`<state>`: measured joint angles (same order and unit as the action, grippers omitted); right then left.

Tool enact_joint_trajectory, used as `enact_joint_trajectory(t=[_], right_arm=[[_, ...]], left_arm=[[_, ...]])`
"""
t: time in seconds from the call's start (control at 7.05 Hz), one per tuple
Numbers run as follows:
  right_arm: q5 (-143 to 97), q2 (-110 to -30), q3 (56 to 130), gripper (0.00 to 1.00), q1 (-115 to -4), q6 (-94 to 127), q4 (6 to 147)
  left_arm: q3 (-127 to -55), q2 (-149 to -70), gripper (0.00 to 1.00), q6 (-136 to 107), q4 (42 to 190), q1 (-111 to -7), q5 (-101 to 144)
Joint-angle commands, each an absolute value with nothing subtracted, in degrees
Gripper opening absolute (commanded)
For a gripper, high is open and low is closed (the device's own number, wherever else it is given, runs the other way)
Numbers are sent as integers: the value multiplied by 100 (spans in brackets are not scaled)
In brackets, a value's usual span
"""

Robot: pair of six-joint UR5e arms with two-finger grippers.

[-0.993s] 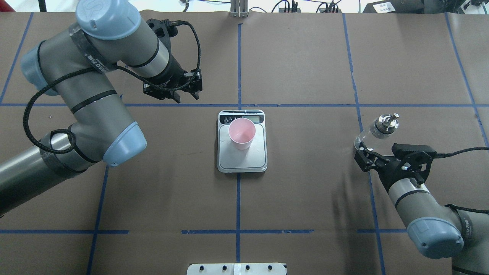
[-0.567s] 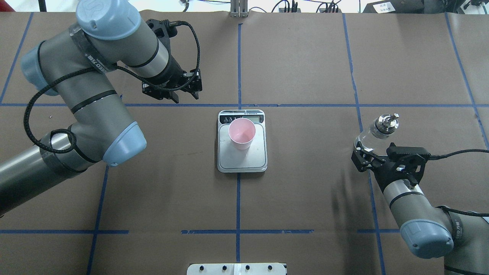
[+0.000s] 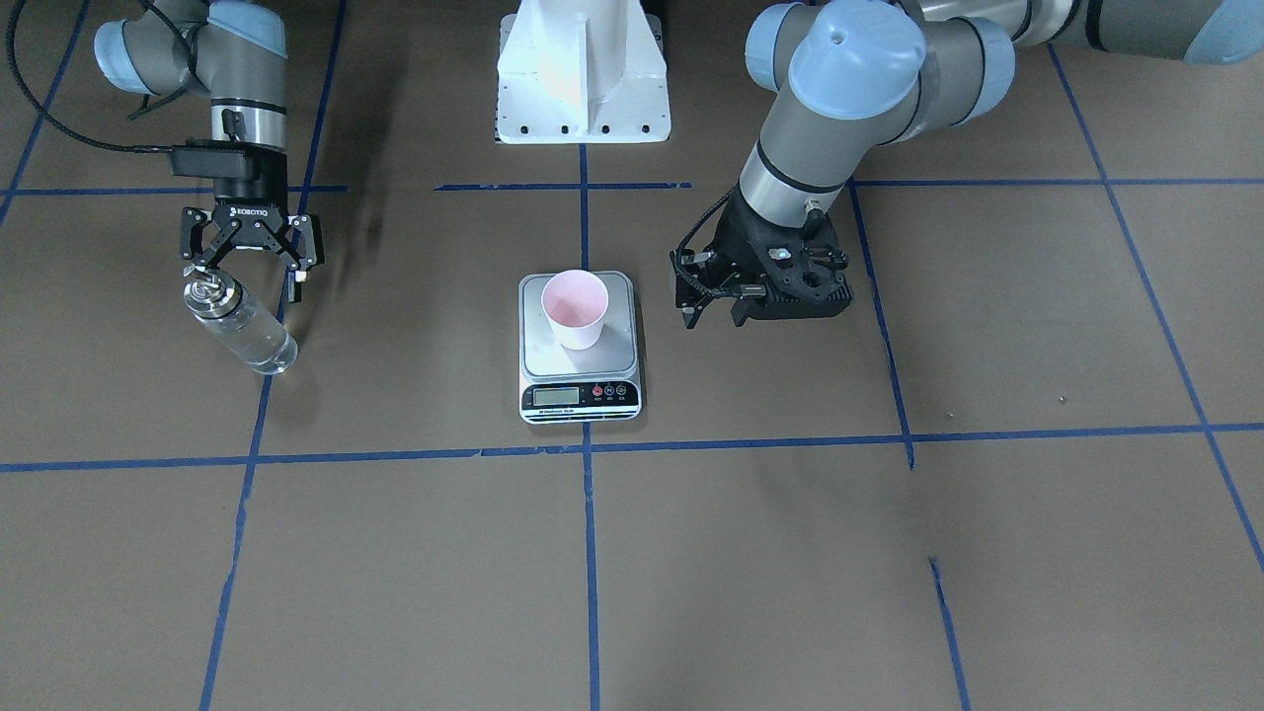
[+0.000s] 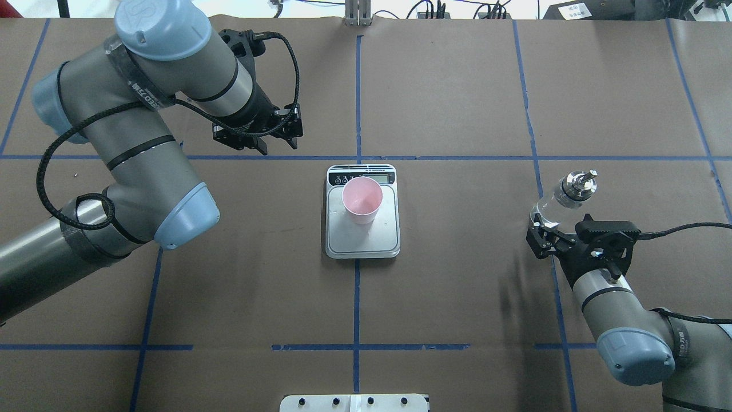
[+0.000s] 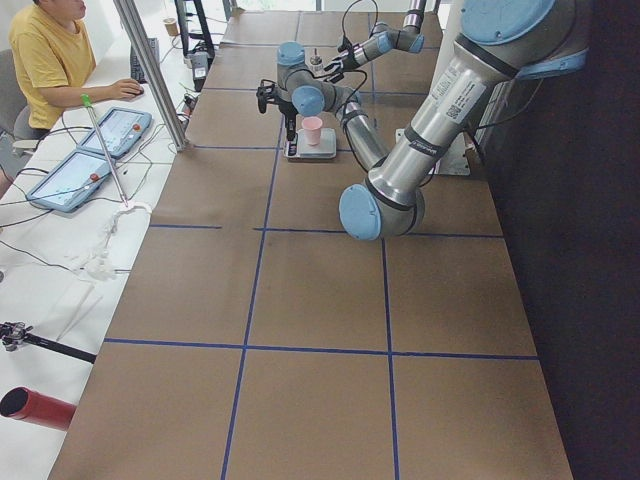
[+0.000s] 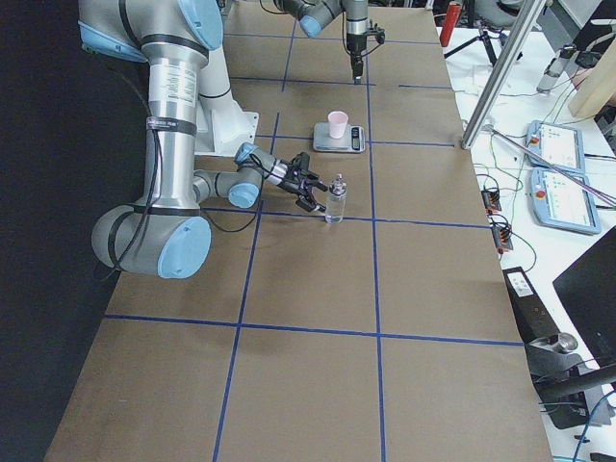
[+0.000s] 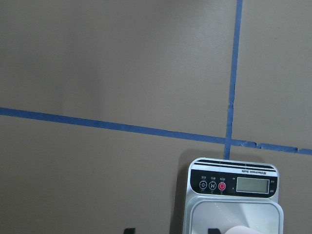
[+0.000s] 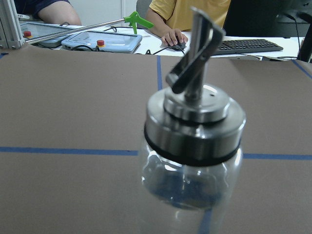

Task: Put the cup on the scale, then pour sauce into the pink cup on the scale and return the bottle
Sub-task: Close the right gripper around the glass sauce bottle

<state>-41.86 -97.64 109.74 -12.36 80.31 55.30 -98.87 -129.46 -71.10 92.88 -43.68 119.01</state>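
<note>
Pink cup [image 4: 362,200] upright on scale [image 4: 366,243] platform, mid table [image 4: 457,286], bottle [image 3: 242,331] standing at robot's rt, rt gripper [image 3: 249,269] spread wide just behind it, not gripping, left gripper [image 4: 279,147] fingers apart, empty, nr scale

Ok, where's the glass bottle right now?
In the overhead view the bottle stands on the table at the robot's right, just ahead of the right gripper and well apart from the scale.

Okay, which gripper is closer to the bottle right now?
Right. The right gripper sits open just beside the bottle, not gripping it. The left gripper is far off, on the other side of the scale holding the cup.
</note>
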Motion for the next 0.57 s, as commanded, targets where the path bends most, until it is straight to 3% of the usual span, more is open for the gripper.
enact_joint_trajectory(t=[0.0,0.43], right_arm=[[-4192,-9756,10951,100,-1379,7884,5528],[-4236,-9415,10479,100,-1555,7788,5249]], left_arm=[[-9888,-12938,59,-7110,9281,-4368,11892],[-9888,-12946,60,-7110,9281,-4368,11900]])
